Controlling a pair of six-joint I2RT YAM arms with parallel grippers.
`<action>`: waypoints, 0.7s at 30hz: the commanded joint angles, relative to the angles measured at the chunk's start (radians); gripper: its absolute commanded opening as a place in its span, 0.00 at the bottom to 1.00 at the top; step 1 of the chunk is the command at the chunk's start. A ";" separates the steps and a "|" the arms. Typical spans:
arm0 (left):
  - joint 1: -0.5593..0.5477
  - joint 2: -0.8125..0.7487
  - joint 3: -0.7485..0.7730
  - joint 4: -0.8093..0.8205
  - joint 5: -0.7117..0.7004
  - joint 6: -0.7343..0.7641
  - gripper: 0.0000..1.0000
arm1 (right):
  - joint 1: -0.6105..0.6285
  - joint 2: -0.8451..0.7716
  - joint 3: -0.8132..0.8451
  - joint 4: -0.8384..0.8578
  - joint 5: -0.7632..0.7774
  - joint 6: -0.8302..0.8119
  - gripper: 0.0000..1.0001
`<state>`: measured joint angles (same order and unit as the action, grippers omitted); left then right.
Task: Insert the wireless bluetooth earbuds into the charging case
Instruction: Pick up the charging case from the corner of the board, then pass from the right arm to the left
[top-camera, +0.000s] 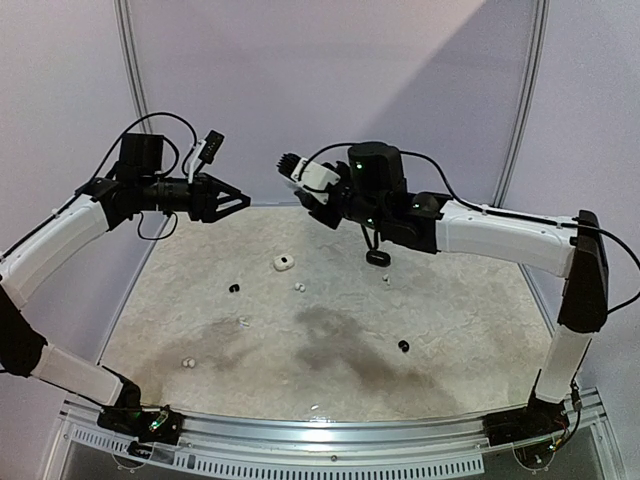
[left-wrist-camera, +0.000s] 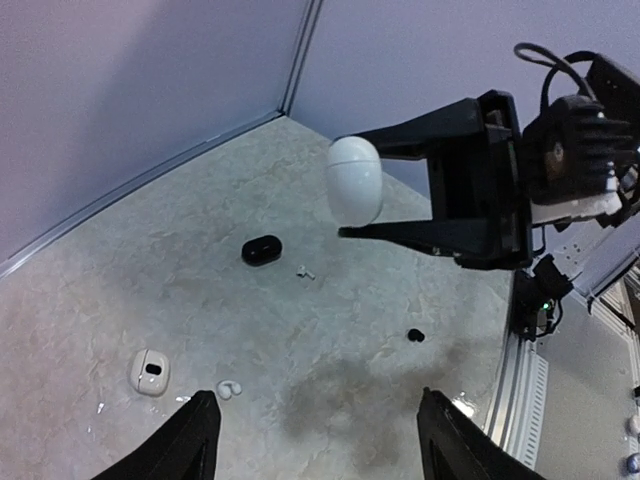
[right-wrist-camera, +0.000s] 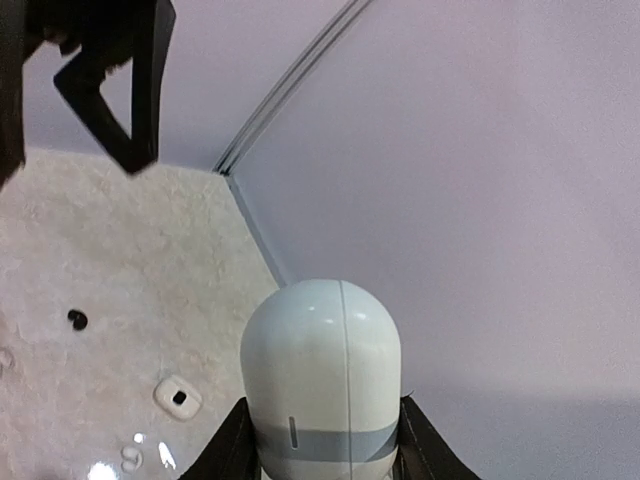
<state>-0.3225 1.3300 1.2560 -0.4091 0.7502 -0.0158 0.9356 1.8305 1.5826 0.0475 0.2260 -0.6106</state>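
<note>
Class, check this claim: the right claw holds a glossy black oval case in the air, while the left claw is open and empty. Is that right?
Not quite. The glossy oval case in the right claw is white, not black, as the right wrist view shows. The left claw is indeed open and empty.

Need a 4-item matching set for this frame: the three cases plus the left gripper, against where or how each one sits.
Things
1. closed white charging case
2. black charging case
3. flat white case
4. left gripper

States
A. on the table, dark recess facing up
B. open, empty, raised above the table
C. in the air, clamped in the right gripper
D. on the table, no recess showing

Pairs: 1-C, 2-D, 3-A, 4-B
</note>
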 joint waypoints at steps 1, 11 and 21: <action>-0.050 0.011 0.032 0.082 0.057 -0.012 0.67 | 0.035 0.102 0.104 0.129 0.000 -0.176 0.28; -0.074 0.028 0.028 0.162 0.042 -0.068 0.51 | 0.097 0.160 0.162 0.159 -0.021 -0.273 0.27; -0.087 0.062 0.033 0.177 0.020 -0.106 0.30 | 0.123 0.170 0.175 0.176 -0.037 -0.284 0.26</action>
<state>-0.3836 1.3708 1.2781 -0.2283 0.7559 -0.1242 1.0294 1.9869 1.7100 0.1654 0.2310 -0.8921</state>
